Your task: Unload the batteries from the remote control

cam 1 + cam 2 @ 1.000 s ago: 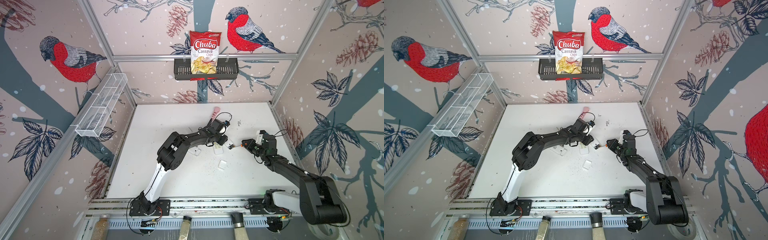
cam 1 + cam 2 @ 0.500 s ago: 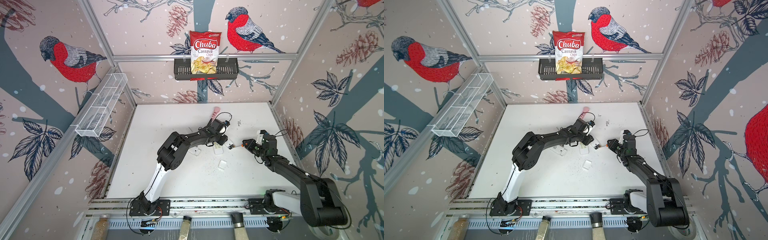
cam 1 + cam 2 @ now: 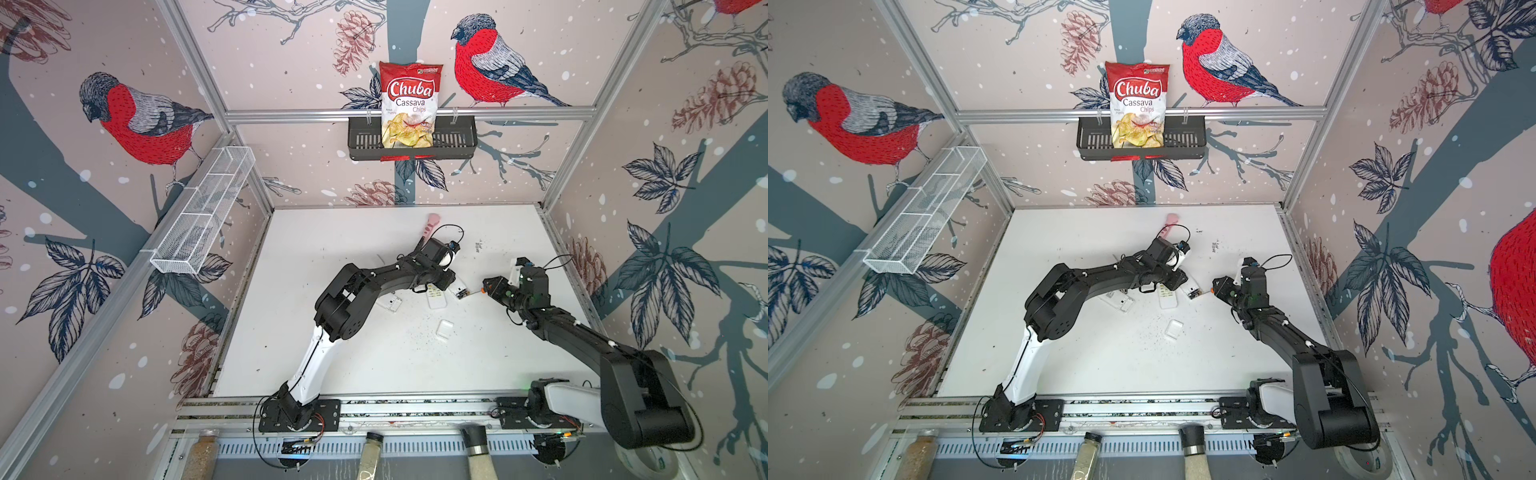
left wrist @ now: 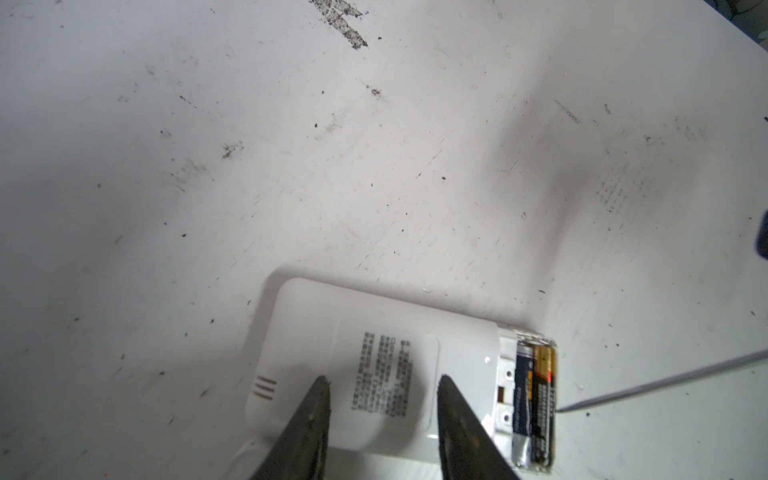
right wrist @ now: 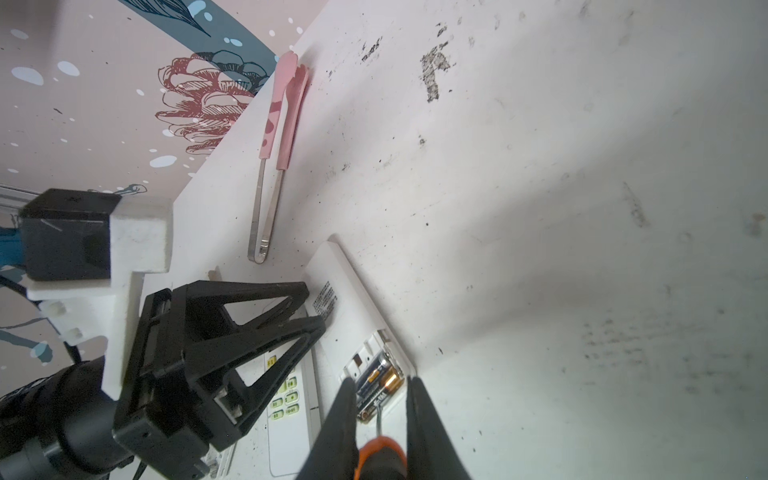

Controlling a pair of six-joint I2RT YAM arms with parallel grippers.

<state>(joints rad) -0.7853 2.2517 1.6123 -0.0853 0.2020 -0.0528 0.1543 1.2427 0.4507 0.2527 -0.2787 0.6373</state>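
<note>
A white remote control (image 4: 374,324) lies back-up on the table with its battery bay uncovered. Two batteries (image 4: 536,407), one dark blue and one black and gold, sit side by side in the bay (image 5: 374,376). My left gripper (image 4: 382,380) is open, both fingertips resting on the remote's labelled back. My right gripper (image 5: 381,380) is shut on an orange-and-black screwdriver (image 5: 380,453). The screwdriver's thin shaft (image 4: 665,380) ends at the outer edge of the batteries. In both top views the two grippers (image 3: 446,282) (image 3: 488,286) are apart, and only the screwdriver's shaft reaches from the right one to the remote (image 3: 459,291).
A second white remote (image 3: 436,297), buttons up, lies beside the first. A loose white cover (image 3: 444,330) lies nearer the front. Another white piece (image 3: 388,301) sits under the left arm. Pink-tipped tongs (image 5: 282,124) lie near the back wall.
</note>
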